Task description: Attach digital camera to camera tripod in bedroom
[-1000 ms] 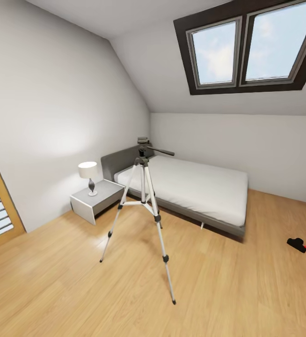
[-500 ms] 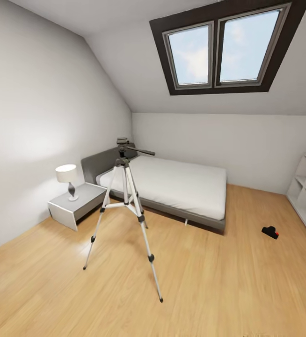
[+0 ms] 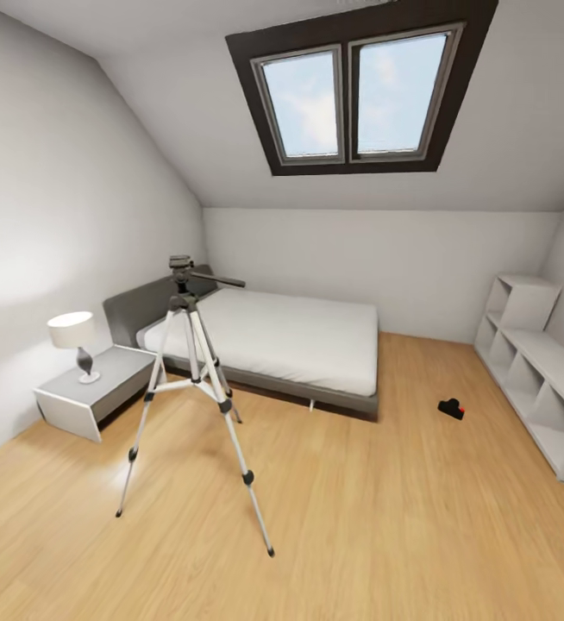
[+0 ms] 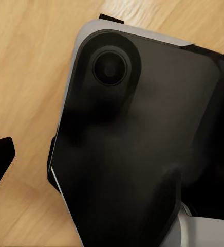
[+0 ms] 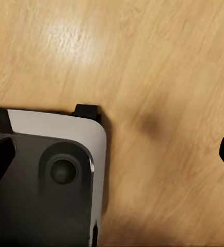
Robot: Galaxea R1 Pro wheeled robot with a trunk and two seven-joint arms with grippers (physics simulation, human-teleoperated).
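The camera tripod (image 3: 191,379) stands on the light wood floor at the left of the head view, silver legs spread, its dark head and long pan handle (image 3: 217,279) on top with nothing mounted. The digital camera (image 3: 451,408), small and black with a red dot, lies on the floor at the right, between the bed and the white shelves. In the right wrist view my right gripper (image 5: 112,154) is open over bare floor, one dark fingertip at each side edge. My left gripper (image 4: 112,164) is open, one fingertip (image 4: 0,164) showing above the floor.
A grey bed (image 3: 282,345) with a white mattress stands behind the tripod, and a grey nightstand (image 3: 88,397) with a lamp (image 3: 75,341) is at far left. Low white shelves (image 3: 536,379) line the right wall. My dark base (image 4: 143,144) sits under both wrists.
The head view has swung to the right, so the tripod, bed and camera sit further left in the picture and the white shelves have come into sight. Nothing in the room has moved.
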